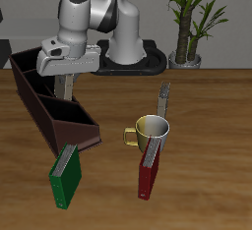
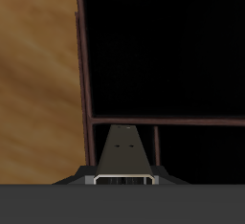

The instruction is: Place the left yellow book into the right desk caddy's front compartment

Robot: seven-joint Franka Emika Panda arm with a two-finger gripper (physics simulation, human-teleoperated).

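Observation:
My gripper is shut on the left yellow book, a pale greyish-tan hardcover that hangs upright below the fingers. It is held over the right desk caddy, a long dark maroon-brown box with partitions, above its middle part. The caddy's front compartment is the small middle one directly below the book. In the wrist view the book runs from my gripper down toward a dark compartment framed by the caddy's wall.
A green book leans at the caddy's front end. A yellow-rimmed mug stands mid-table with a red book leaning on it and a slim olive-grey book behind it. A potted plant stands at the back.

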